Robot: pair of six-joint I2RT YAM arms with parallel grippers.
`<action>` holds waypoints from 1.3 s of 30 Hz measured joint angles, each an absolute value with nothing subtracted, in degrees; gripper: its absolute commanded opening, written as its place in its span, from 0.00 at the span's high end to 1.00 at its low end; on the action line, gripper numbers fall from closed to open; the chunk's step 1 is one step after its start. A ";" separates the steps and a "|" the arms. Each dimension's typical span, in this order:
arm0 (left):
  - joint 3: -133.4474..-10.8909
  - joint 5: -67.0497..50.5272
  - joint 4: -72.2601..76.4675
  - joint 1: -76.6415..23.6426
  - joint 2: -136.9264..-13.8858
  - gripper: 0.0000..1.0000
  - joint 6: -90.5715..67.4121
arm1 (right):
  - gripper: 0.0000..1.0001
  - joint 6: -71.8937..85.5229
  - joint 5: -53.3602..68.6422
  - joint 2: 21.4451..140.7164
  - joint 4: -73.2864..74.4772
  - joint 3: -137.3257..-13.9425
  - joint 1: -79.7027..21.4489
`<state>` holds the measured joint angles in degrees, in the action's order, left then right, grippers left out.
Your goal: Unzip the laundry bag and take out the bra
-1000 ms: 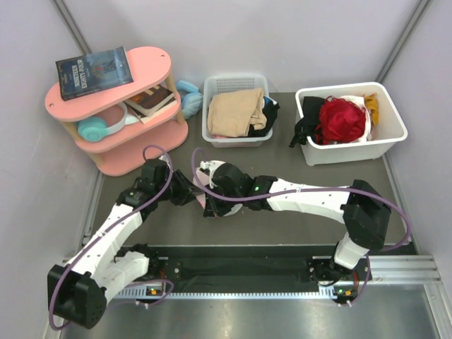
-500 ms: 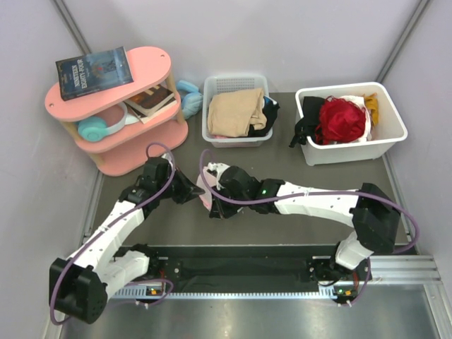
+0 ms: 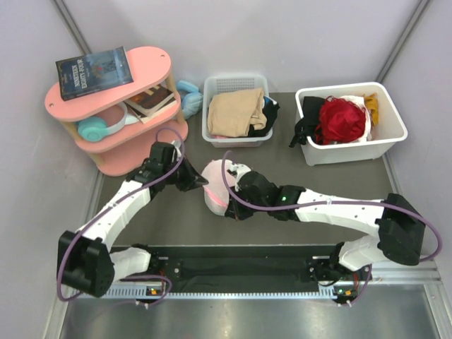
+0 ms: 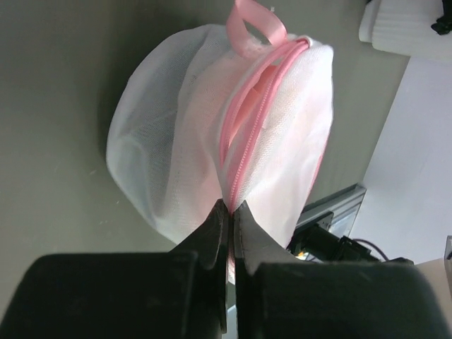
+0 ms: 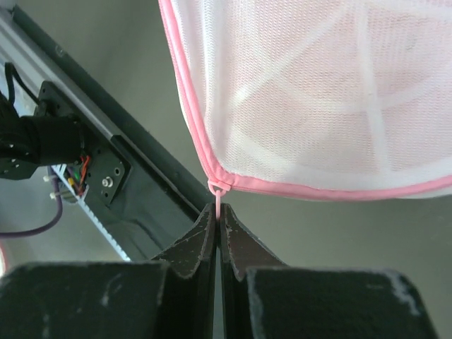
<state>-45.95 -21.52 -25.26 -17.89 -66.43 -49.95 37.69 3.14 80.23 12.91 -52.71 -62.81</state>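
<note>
White mesh laundry bag (image 3: 214,186) sits mid-table between the 2 arms; left gripper (image 4: 230,214) is clamped on the end of the pink zipper (image 4: 244,134); right gripper (image 5: 217,217) pinches a thin pink tab (image 5: 218,200) opposite, probably to keep the seam taut for unzipping; the bra is not visible.

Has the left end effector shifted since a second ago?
Yes. In the top view the left end effector has moved away from the near rail, toward the white basket, pinching the laundry bag.
</note>
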 measured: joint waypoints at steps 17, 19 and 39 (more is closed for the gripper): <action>-57.43 -20.18 -29.41 -17.28 -72.75 0.18 -40.64 | 1.00 37.47 5.21 85.80 13.61 -58.94 -62.52; -55.81 -18.11 -31.24 -17.28 -68.05 0.17 -40.64 | 1.00 37.41 6.39 88.16 13.45 -61.25 -62.61; -36.93 -18.20 -31.48 -17.28 -47.22 0.34 -54.39 | 1.00 36.03 10.57 96.27 13.37 -69.14 -66.70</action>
